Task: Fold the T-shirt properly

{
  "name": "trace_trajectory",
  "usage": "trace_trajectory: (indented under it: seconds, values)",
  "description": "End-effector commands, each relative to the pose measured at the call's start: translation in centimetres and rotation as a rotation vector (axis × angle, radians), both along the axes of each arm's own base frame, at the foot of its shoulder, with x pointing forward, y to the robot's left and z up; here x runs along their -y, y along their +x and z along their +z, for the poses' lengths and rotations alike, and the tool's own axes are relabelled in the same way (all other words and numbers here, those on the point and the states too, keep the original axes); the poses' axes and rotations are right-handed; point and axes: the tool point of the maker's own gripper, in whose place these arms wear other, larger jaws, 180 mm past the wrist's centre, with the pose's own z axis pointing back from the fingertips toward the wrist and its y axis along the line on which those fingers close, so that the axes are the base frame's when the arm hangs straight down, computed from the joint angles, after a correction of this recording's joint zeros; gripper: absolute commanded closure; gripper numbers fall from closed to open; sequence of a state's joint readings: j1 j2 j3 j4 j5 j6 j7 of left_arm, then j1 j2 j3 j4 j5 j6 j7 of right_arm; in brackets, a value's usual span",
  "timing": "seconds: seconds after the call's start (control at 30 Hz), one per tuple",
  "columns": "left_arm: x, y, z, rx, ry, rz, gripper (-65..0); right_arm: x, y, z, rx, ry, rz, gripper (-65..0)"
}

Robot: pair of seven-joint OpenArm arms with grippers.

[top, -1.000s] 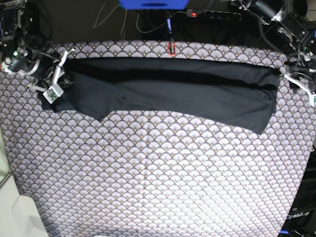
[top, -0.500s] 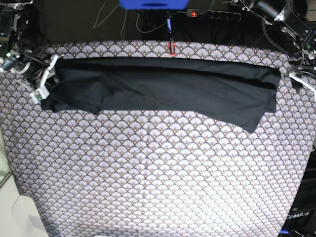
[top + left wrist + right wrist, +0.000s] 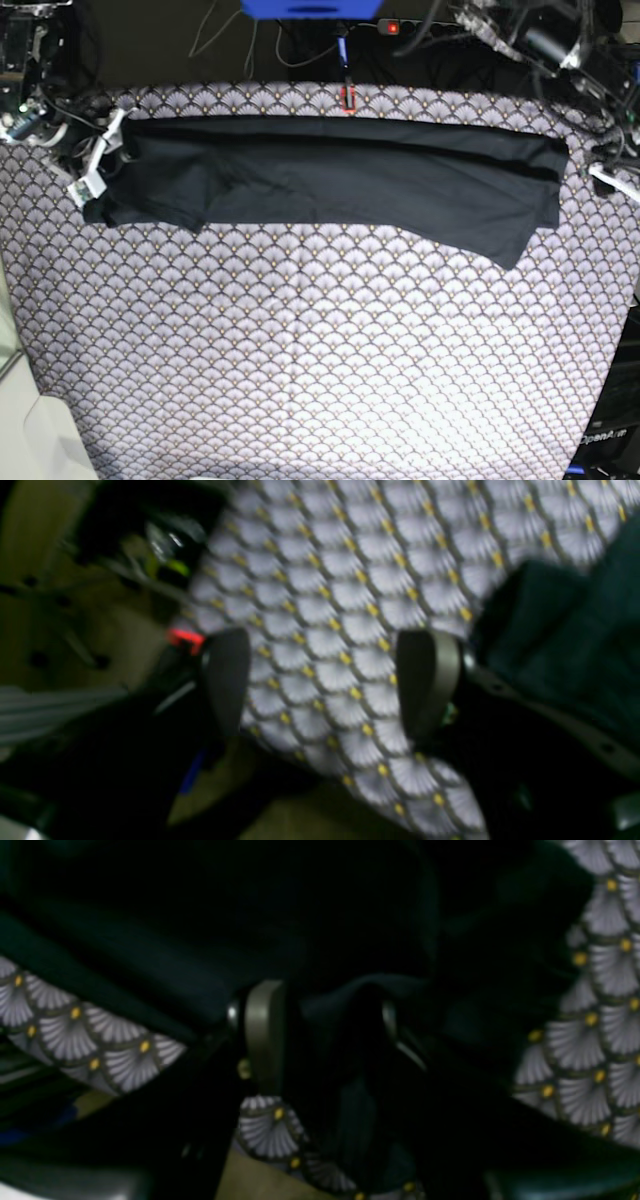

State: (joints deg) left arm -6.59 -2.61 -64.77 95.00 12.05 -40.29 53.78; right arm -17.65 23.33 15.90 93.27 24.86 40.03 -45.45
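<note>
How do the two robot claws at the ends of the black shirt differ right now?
The left gripper frames only patterned tablecloth, with the T-shirt off to one side; the right gripper sits over the dark fabric, with cloth between its fingers. The left gripper's gap looks wider than the right's. Both have their jaws apart at opposite ends of the shirt.
</note>
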Motion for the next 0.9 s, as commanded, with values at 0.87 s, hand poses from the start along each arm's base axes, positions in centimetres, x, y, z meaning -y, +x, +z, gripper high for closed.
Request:
trace_trajectory:
  seconds: [0.87]
  values:
    - [7.4, 5.9, -4.2, 0.071, -0.280, -0.178, -44.8, 0.3, 0.8, 0.9, 0.035, -0.002, 0.003, -26.0]
